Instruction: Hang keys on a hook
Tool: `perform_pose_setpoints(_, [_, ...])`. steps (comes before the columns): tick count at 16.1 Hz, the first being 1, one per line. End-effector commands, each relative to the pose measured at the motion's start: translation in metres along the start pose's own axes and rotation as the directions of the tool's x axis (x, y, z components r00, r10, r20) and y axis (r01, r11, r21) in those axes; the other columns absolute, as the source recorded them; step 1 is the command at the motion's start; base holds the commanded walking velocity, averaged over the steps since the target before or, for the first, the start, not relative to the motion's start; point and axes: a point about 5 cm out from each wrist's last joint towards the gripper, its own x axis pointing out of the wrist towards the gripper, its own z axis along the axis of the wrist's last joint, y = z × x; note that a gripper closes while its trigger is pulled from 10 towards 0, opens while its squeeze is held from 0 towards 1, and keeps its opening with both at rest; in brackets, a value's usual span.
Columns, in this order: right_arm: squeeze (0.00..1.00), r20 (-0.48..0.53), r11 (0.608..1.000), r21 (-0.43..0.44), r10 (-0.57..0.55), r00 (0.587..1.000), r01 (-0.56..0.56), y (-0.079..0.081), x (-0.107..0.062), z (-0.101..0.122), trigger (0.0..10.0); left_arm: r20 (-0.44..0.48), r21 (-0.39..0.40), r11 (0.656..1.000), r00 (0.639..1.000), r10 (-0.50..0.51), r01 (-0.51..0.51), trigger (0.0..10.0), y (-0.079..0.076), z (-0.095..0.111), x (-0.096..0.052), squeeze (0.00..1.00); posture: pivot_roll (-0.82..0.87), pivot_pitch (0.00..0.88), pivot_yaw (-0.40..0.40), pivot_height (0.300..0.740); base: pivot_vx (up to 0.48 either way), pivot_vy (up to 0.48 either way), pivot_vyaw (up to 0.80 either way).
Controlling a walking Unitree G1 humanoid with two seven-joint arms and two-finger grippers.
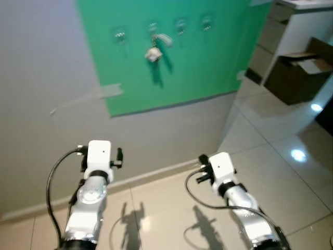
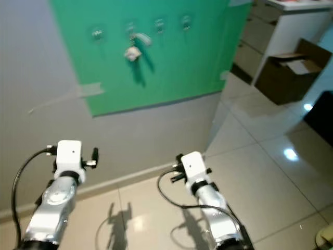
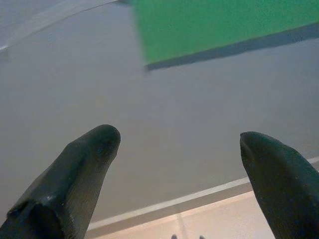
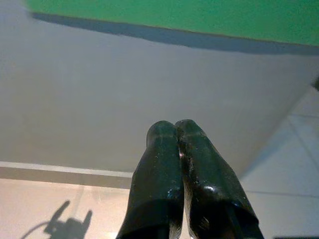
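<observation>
A green board (image 1: 208,67) on the grey wall carries a row of several small hooks (image 1: 180,24). A bunch of keys (image 1: 154,53) with a pale tag hangs from the second hook from the left (image 1: 152,26). Both silver arms are held low in front of the wall, well below the board. My left arm (image 1: 99,156) points at the wall, and its gripper (image 3: 179,144) is open with nothing between the fingers. My right arm (image 1: 221,166) is beside it, its gripper (image 4: 174,127) shut on nothing.
A strip of tape (image 1: 112,91) sticks to the wall at the board's lower left corner. To the right stand a white cabinet (image 1: 291,26) and an open cardboard box (image 1: 299,75) on the glossy tiled floor (image 1: 270,172). A baseboard (image 1: 156,172) runs along the wall.
</observation>
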Motion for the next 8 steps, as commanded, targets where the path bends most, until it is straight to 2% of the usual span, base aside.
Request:
perform_pose_setpoints(1, [0.0,0.006,1.0,-0.006,-0.007,1.0,0.007,-0.0032,0.0012,0.0016,0.0,0.0,0.018,1.0,1.0,-0.022,0.022,10.0,-0.0056,0.0002,0.0,0.0,-0.08,0.0,0.015,0.74,0.446,0.0,0.0])
perform_pose_setpoints(6, [0.0,0.012,1.0,-0.007,-0.001,1.0,0.001,-0.0016,0.0007,0.0035,0.0,-0.012,0.037,0.999,1.0,-0.018,0.018,10.0,-0.0066,-0.0012,0.0008,0.0,-0.08,0.0,0.014,0.74,0.45,0.0,0.0])
perform_pose_setpoints(8, [0.0,0.015,1.0,-0.005,-0.002,1.0,0.002,-0.0017,0.0002,0.0041,0.0,-0.002,0.027,0.999,1.0,-0.028,0.028,10.0,-0.009,-0.0005,0.0013,0.0,-0.09,0.0,0.017,0.74,0.0,0.0,0.0])
